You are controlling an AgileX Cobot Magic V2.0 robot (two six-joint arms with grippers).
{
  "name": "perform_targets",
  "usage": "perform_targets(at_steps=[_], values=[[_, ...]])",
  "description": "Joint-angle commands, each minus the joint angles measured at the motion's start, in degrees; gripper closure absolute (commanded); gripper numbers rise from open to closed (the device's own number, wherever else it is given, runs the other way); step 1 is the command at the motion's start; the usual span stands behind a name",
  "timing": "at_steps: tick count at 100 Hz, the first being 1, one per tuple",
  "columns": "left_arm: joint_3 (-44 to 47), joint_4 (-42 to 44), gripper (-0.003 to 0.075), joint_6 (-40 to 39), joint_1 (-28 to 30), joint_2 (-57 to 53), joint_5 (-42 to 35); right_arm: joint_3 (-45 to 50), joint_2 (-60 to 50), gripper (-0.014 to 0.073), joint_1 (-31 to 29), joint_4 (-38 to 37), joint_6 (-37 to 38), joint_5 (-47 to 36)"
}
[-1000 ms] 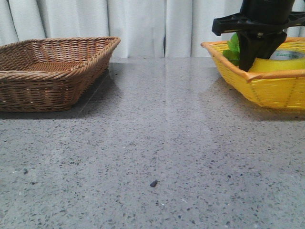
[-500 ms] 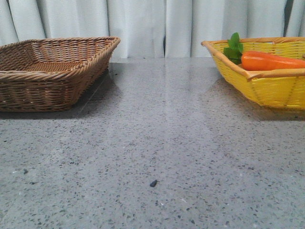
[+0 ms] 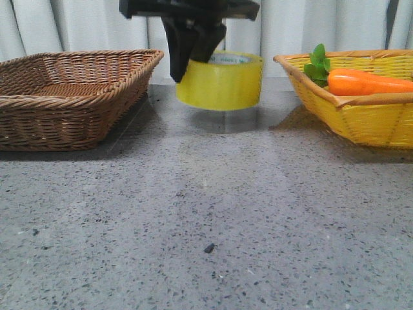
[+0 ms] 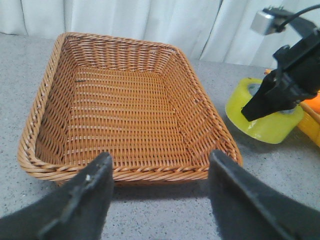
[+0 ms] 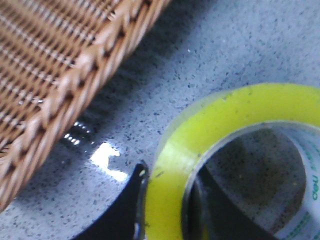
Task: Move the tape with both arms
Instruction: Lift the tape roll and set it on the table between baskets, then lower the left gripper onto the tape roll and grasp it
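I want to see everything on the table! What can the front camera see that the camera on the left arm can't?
The front view shows more of the yellow basket with the carrot and its green leaves inside. Only the left wrist view shows the left gripper, open and empty, hanging before the brown basket, and that basket's whole woven floor. Both show the brown basket, the yellow tape and the right gripper pinching the tape's wall, between the two baskets, over the grey table.

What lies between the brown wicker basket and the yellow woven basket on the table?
Front view: the yellow tape roll, gripped by the right hand, sits between brown wicker basket and yellow woven basket.
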Motion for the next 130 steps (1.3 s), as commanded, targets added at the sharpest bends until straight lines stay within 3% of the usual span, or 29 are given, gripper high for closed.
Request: perform_targets(at_steps=[1, 7, 20, 27, 37, 52, 68, 84, 111, 130], values=[[-1.91, -0.27, 0.0336, 0.12, -0.41, 0.74, -3.47, -2.04, -4.16, 0.0610, -0.01, -0.96, -0.01, -3.06], [-1.91, -0.90, 0.0336, 0.12, -0.41, 0.74, -3.58, -2.04, -4.55, 0.0521, -0.01, -0.57, -0.01, -3.06], [-2.16, -1.35, 0.0336, 2.16, -1.08, 0.74, -3.70, -2.04, -6.69, 0.0209, -0.01, -0.20, -0.01, -2.84], [-3.20, -2.09, 0.0336, 5.74, -2.26, 1.26, -3.58, -2.14, -8.67, 0.0148, -0.01, -0.20, -0.01, -2.29], [-6.25, -2.65, 0.0336, 10.46, -4.94, 3.72, -3.58, -2.14, -13.16, 0.0255, -0.11, -0.20, -0.01, -0.86], [-13.14, -2.65, 0.0336, 11.39, -9.28, 11.54, -3.58, -2.14, -23.13, 0.0667, 0.00, -0.20, -0.01, 1.13], [-21.60, -2.65, 0.0336, 12.51, -14.37, 23.41, -3.58, -1.36, -34.00, 0.0657, 0.00, -0.16, -1.02, 2.05], [-31.26, -2.65, 0.0336, 12.51, -18.35, 35.35, -1.14, 5.14, -44.86, 0.0657, 0.00, -0.16, -1.02, 0.21], [-52.14, -6.28, 0.0336, 12.62, -20.23, 54.37, 14.36, 22.21, -61.06, 0.0657, 0.00, -4.37, -1.02, -3.04], [-63.73, -10.14, 0.0336, 12.73, -20.23, 65.30, 21.44, 28.60, -68.16, 0.0657, 0.00, -4.59, -1.02, -5.68]])
